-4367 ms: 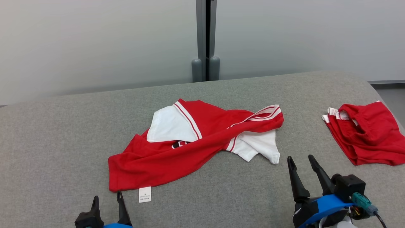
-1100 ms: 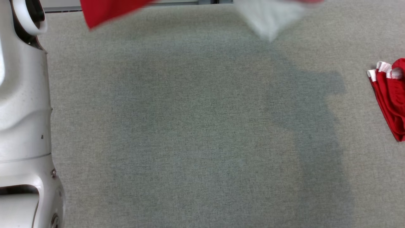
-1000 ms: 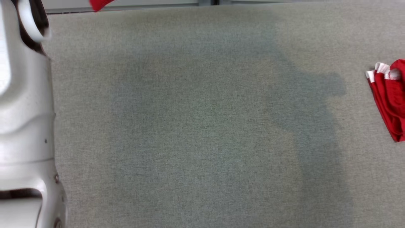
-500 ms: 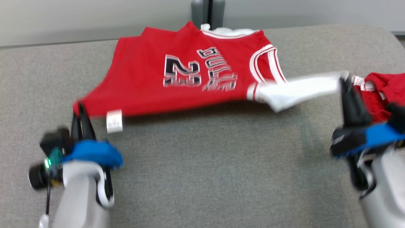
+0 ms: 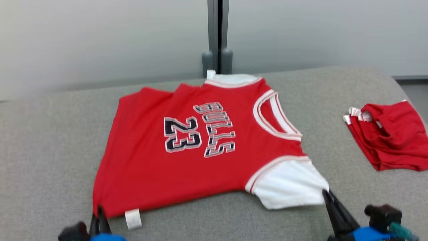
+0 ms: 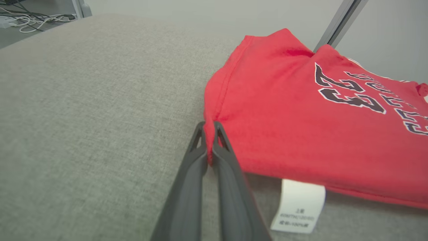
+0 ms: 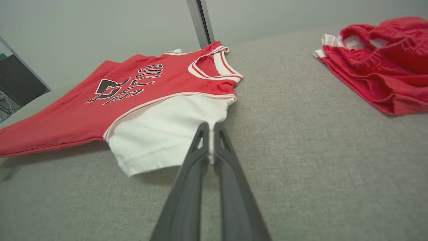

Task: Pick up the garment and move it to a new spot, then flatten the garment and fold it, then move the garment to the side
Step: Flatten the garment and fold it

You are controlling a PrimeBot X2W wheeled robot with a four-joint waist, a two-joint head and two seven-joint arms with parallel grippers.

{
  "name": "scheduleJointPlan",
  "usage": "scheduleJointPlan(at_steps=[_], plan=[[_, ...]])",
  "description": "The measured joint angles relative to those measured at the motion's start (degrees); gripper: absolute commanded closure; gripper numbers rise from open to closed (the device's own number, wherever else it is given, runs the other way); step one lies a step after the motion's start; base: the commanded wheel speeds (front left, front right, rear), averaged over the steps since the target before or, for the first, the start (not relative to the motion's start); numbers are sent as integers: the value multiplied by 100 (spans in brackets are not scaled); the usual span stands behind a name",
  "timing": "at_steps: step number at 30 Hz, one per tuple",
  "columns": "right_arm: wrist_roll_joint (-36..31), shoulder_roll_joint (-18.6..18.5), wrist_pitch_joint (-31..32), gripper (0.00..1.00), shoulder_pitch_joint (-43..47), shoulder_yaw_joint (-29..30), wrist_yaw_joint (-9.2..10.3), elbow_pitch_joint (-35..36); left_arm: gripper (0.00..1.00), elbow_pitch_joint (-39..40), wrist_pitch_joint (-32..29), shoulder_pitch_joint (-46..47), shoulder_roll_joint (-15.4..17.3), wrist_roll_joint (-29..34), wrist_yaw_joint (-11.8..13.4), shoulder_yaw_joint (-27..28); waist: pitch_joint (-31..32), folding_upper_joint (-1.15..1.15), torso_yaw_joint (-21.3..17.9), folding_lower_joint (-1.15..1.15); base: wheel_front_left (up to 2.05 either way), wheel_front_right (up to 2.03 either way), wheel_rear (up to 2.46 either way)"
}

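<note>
The garment [image 5: 200,150] is a red jersey with white sleeves and the number 23, spread face up on the grey surface. My left gripper [image 5: 99,211] is shut on its near left hem corner, and the left wrist view shows red cloth [image 6: 301,117] pinched between the fingers of the left gripper [image 6: 209,125]. My right gripper [image 5: 325,193] is shut on the edge of the near white sleeve [image 5: 289,184]. In the right wrist view the sleeve [image 7: 167,134] is clamped at the right gripper [image 7: 210,127]. A white care label [image 5: 132,218] hangs at the near hem.
A second red garment [image 5: 389,135] lies crumpled at the right edge of the grey surface [image 5: 50,150], also seen as the red garment [image 7: 378,57] from the right wrist. A grey post [image 5: 217,36] and pale wall stand behind. Cables [image 6: 30,20] lie on the floor far left.
The head camera has swung back up. The jersey, lifted and swung through the air by both grippers, now lies spread flat and nearer to me, with both grippers lower at its near edge.
</note>
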State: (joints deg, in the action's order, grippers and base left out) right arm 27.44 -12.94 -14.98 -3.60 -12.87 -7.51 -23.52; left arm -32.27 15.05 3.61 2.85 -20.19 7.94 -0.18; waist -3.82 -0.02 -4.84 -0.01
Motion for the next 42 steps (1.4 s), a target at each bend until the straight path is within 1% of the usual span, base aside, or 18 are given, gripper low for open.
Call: scheduleJointPlan(at_steps=[3, 7, 9, 12, 14, 18, 23, 29, 33, 39, 41, 42], plan=[[49, -21, 0, 100, 399, -88, 1, 13, 100, 64, 0, -466, -7, -69, 1, -30, 230, 0, -5, 0, 0, 0, 0], [107, -49, 0, 100, 892, -208, 1, 167, 100, 250, 0, -865, -4, -143, 10, -45, 404, 0, -15, 0, 0, 0, 0], [171, -56, 0, 100, 1051, -143, 1, 276, 100, 352, 0, -977, -3, -143, 12, -43, 419, 0, 5, 0, 0, 0, 0], [196, -44, -1, 100, 1025, 67, 1, 474, 100, 564, 1, -1015, -1, -44, 34, -78, 369, 0, 20, 1, 0, 0, 0], [174, -7, 0, 100, 826, 142, 1, 552, 100, 672, 0, -903, -1, -1, 36, -115, 299, 0, 20, 1, 0, 0, 0], [11, 54, -2, 100, 36, 200, 1, 560, 100, 728, 1, -333, 8, -203, 62, -212, 46, 1, 14, 3, 0, 0, 0], [-111, 87, -5, 100, -905, 248, 1, 176, 100, 454, 1, 495, 1, -10, 121, -452, -306, 2, 82, 3, 0, 0, 0], [-275, 113, -4, 100, -1883, 219, 2, -358, 100, 168, 1, 1262, 1, 21, 303, -570, -762, 3, 169, 3, 0, 0, 0], [-449, 92, -4, 100, -2329, 254, 2, -727, 100, -15, 1, 1570, 4, 66, 381, -569, -1010, 3, 267, 3, 0, 0, 0], [-692, 87, -4, 100, -2730, 268, 2, -1021, 100, -285, 0, 1880, 3, 104, 371, -614, -1275, 3, 383, 2, 0, 0, 0], [-723, 111, -4, 100, -2773, 330, 2, -1050, 73, -286, 1, 1919, 3, 102, 374, -605, -1319, 3, 405, 3, 0, 0, 0], [-757, 134, -4, 63, -2780, 397, 2, -1042, 55, -268, 1, 1920, 4, 114, 380, -603, -1334, 3, 410, 3, 0, 0, 0]])
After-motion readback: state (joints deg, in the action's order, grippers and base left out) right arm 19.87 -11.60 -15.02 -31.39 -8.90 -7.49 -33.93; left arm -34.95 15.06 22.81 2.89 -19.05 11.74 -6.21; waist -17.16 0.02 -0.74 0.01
